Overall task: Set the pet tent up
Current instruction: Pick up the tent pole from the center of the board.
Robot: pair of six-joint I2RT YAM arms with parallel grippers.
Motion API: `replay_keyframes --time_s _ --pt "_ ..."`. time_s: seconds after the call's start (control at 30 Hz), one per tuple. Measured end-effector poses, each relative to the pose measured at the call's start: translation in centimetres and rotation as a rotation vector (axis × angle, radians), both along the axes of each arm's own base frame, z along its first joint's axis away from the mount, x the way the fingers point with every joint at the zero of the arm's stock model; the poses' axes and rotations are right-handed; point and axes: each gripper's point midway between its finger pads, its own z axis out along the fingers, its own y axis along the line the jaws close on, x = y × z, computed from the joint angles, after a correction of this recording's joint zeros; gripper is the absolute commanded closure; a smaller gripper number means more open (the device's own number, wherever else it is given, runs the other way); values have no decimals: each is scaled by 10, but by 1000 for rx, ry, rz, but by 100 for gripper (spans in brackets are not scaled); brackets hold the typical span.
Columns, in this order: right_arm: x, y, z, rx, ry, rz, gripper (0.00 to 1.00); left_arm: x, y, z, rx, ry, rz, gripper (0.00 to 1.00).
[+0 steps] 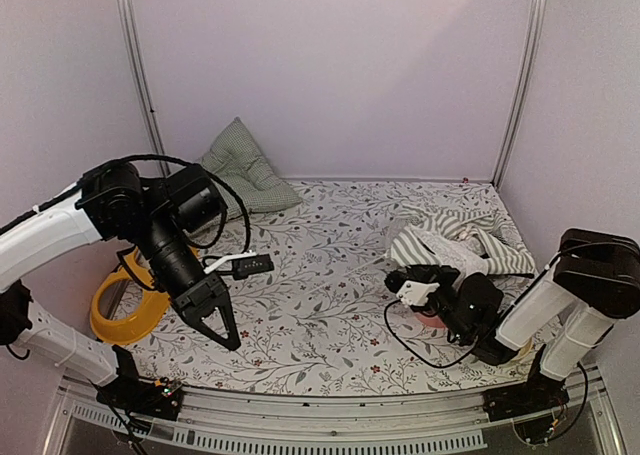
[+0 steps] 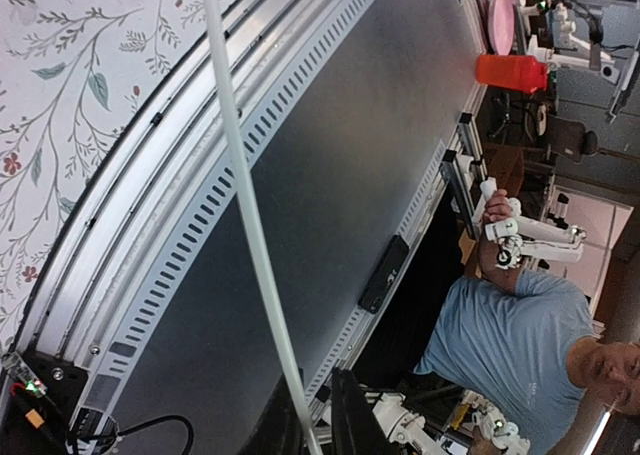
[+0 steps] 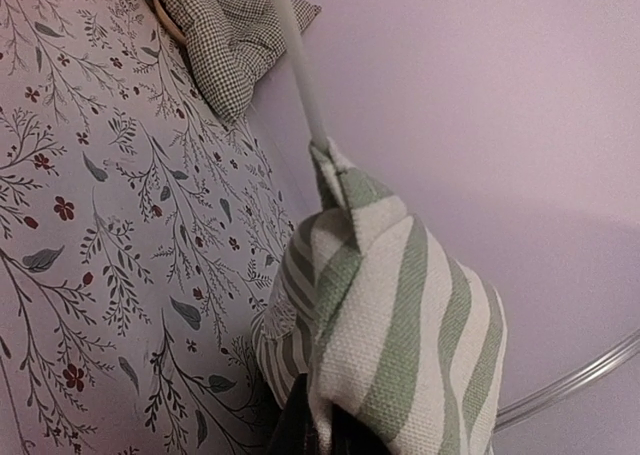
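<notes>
The pet tent (image 1: 455, 237) lies crumpled, green-and-white striped, at the right back of the floral table cover. My right gripper (image 1: 398, 276) is at its near left edge. In the right wrist view it (image 3: 335, 437) is shut on a fold of striped tent fabric (image 3: 400, 305), and a thin white pole (image 3: 296, 65) sticks out of the fold's top. My left gripper (image 1: 228, 337) hangs over the front left of the table. In the left wrist view its jaws (image 2: 312, 427) stand close together around a thin white pole (image 2: 240, 175) that runs up the frame.
A green checked cushion (image 1: 240, 165) leans in the back left corner. A yellow bowl (image 1: 128, 310) sits at the left edge under my left arm. A pink bowl (image 1: 430, 318) is partly hidden under my right arm. The metal front rail (image 2: 200, 205) runs below the table.
</notes>
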Motion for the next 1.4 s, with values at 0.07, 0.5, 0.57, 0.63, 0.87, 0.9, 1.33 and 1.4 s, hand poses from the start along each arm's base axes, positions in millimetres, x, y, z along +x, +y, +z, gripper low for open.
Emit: replay_keyframes --time_s 0.07,0.5,0.57,0.63,0.87,0.9,1.33,1.4 --pt "-3 -2 0 -4 -8 -2 100 -4 -3 0 -1 40 -12 86" --pt "-8 -7 3 -18 -62 -33 100 -15 -10 -8 18 172 -43 81" --pt "-9 -8 2 -22 -61 -34 100 -17 -9 -11 25 185 -44 81" --pt "-9 -9 1 -24 -59 -34 100 -18 -8 -11 24 195 -46 81" --pt "-13 -8 8 -2 -69 -25 100 -24 -2 -6 1 203 -53 81" --pt "-14 -7 8 -1 -69 -21 100 -26 -1 -5 -3 207 -54 81" --pt "-20 -2 7 -4 -65 -1 100 -36 6 10 -63 231 -73 85" --pt "-20 -2 7 -5 -65 -1 100 -38 8 10 -66 238 -75 86"
